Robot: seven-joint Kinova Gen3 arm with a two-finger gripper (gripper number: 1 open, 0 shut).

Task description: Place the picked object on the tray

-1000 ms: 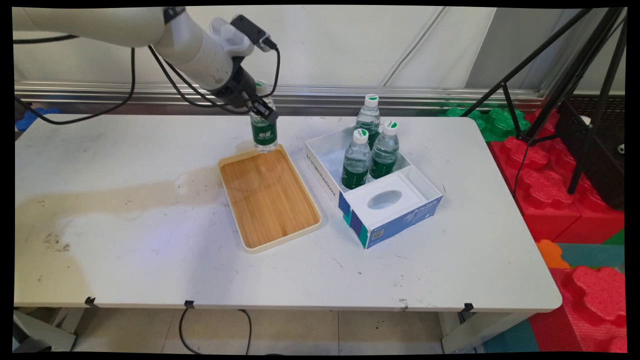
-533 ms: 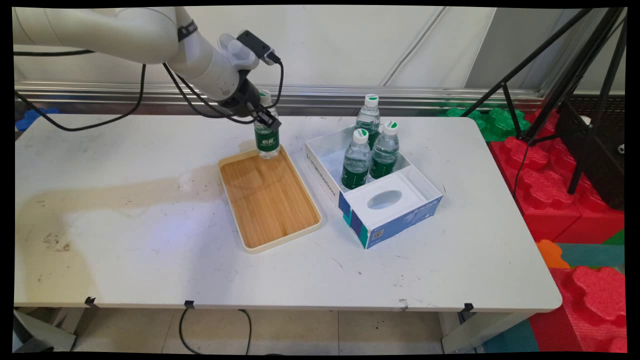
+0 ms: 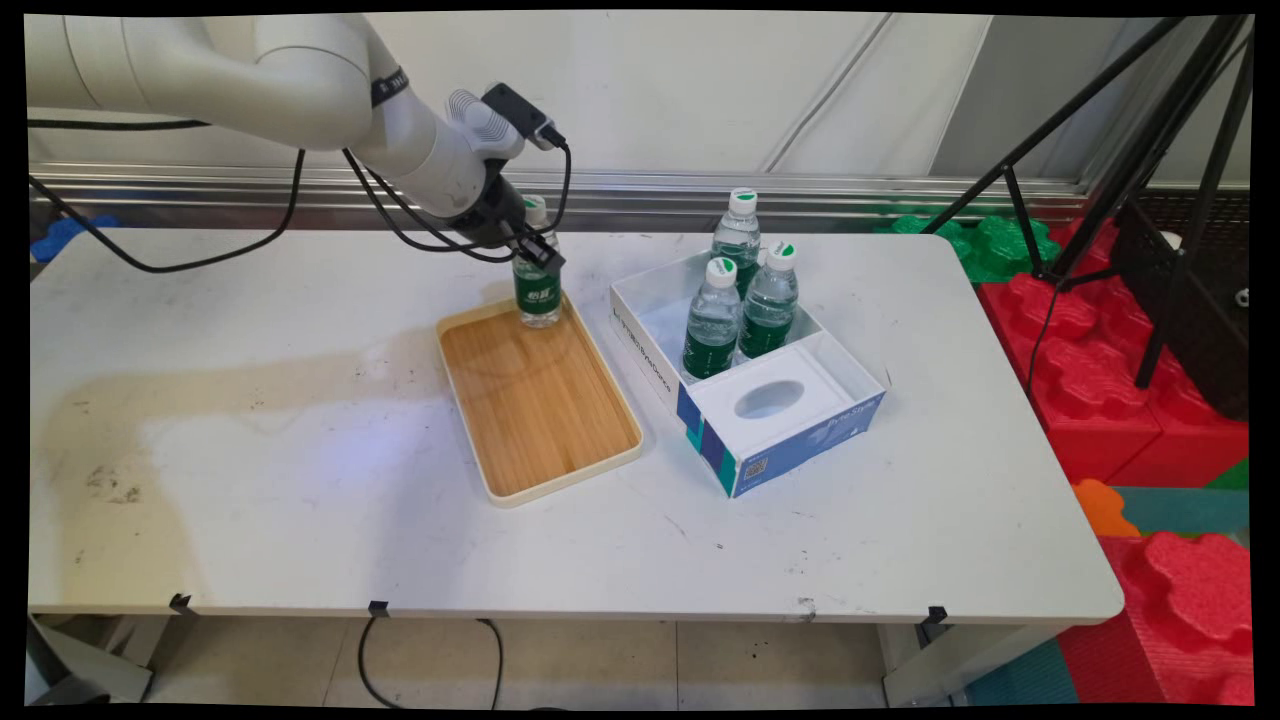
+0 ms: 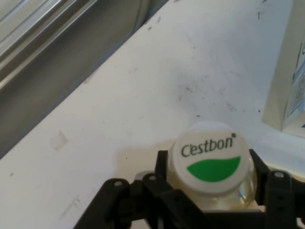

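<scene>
My gripper is shut on a small water bottle with a green label. The bottle stands upright over the far end of a wooden tray; whether its base touches the tray I cannot tell. In the hand view its white cap, lettered C'estbon with a green leaf, sits between my two black fingers, and my gripper clasps the neck just below the cap.
To the right of the tray stands a white and blue box holding three more upright bottles. The table has a brown stain on its left side. Red and green foam blocks and a black tripod stand off the table's right end.
The arm has carried the bottle down and a little right and nearer, from beyond the tray's far rim to over the tray's far end. The gripper stayed shut on it.
</scene>
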